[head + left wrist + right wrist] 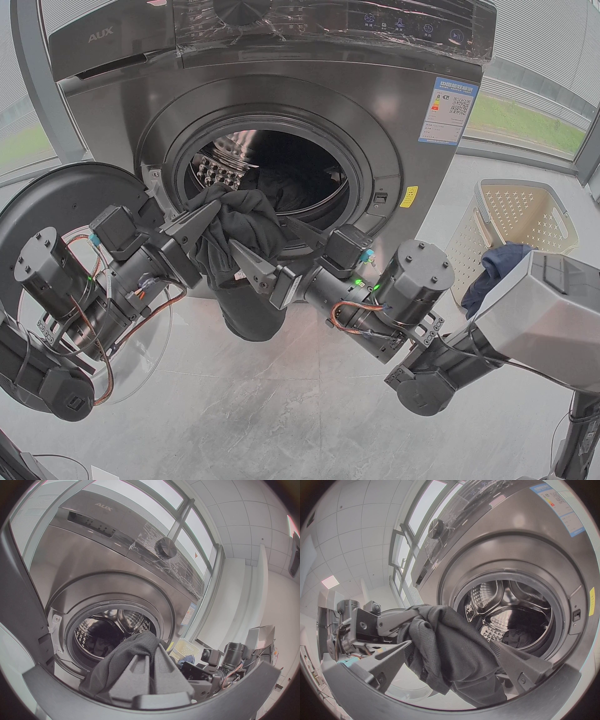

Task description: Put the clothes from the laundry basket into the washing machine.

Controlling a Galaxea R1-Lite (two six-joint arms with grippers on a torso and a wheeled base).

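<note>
A black garment [253, 312] hangs in front of the washing machine's open drum [275, 169], just below its rim. My left gripper [209, 217] is shut on the garment's upper edge [125, 658], level with the lower left of the opening. My right gripper [261, 232] stands wide open around the same bunch of cloth [447, 627], one finger on each side, its fingertips pointing at the drum mouth. Dark clothes [297, 187] lie inside the drum. The beige laundry basket [531, 212] stands on the floor to the right with a blue garment [500, 262] draped over its edge.
The round washer door [62, 194] is swung open to the left, behind my left arm. Grey tiled floor [262, 412] stretches below the arms. Windows run behind and beside the machine.
</note>
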